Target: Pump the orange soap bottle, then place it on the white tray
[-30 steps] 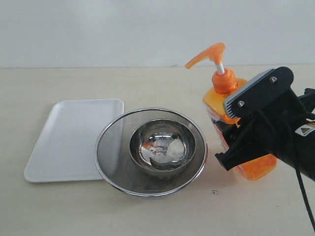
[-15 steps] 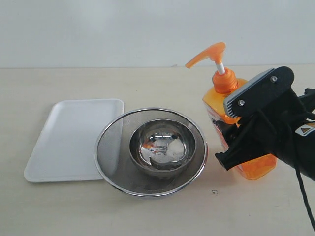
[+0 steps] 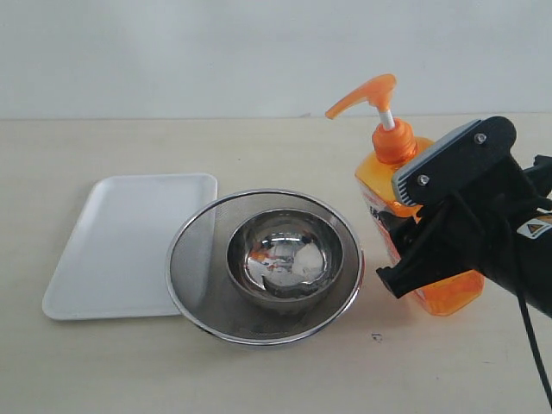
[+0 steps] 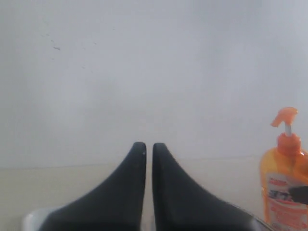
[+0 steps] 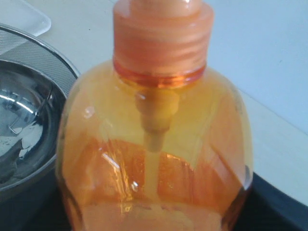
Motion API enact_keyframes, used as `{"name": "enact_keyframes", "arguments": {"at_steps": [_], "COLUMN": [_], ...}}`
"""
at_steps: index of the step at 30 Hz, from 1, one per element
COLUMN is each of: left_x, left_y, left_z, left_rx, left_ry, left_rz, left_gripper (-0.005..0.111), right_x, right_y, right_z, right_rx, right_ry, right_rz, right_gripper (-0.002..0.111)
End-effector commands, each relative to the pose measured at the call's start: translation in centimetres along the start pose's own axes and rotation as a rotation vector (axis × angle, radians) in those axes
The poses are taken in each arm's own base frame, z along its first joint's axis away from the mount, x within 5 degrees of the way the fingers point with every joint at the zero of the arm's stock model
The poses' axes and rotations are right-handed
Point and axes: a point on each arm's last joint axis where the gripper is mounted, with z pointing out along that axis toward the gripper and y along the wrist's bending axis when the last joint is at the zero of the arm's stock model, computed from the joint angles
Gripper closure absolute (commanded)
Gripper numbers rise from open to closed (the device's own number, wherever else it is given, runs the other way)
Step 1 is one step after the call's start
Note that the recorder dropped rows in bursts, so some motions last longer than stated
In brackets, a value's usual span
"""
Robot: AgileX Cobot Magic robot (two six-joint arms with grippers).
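place: robot test setup, lab-like | backdrop: plain white wall [image 3: 172, 52] behind a pale wood-tone surface [image 3: 103, 371] | rig: black robot arm [image 3: 517, 259] with a trailing cable [image 3: 528, 336] | props: a few household wares laid out: white tray [image 3: 121, 241], steel mesh sieve [image 3: 198, 267] holding a bowl [image 3: 285, 259], orange soap bottle [image 3: 379, 185]

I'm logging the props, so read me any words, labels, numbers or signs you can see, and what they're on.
No text can be read.
Label on the orange soap bottle: red and white print, too blurred.
Warning sticker on the right arm: yellow triangle, words too small.
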Motion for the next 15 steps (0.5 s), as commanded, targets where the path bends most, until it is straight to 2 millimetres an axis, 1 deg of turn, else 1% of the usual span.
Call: {"name": "enact_keyframes", "arguments": {"at_steps": [1, 3, 8, 15], "left_x": [-0.34, -0.57, -0.67, -0.68], "left_y": [0.69, 0.89, 1.29, 1.45], "left_z": [-0.56, -0.85, -0.98, -1.03], "left_rx": [-0.111, -0.149, -0.224, -0.256], "left_ry": [-0.061, -0.092, -0.107, -0.109], "left_rz": [0.011, 0.019, 0.035, 0.043], "left_gripper": [0.102, 0.102, 0.102, 0.102], "right_x": [-1.06, -1.06, -1.06, -1.07], "right_y": [-0.64, -0.64, -0.64, -0.66], "right_z": [-0.20, -0.20, -0.20, -0.20], "right_rx": [0.052, 0.052, 0.052, 0.052], "right_ry": [-0.066, -0.066, -0.067, -0.068], "right_rz": [-0.014, -0.014, 0.004, 0.028], "right_gripper": [0.107, 0.107, 0.107, 0.107]}}
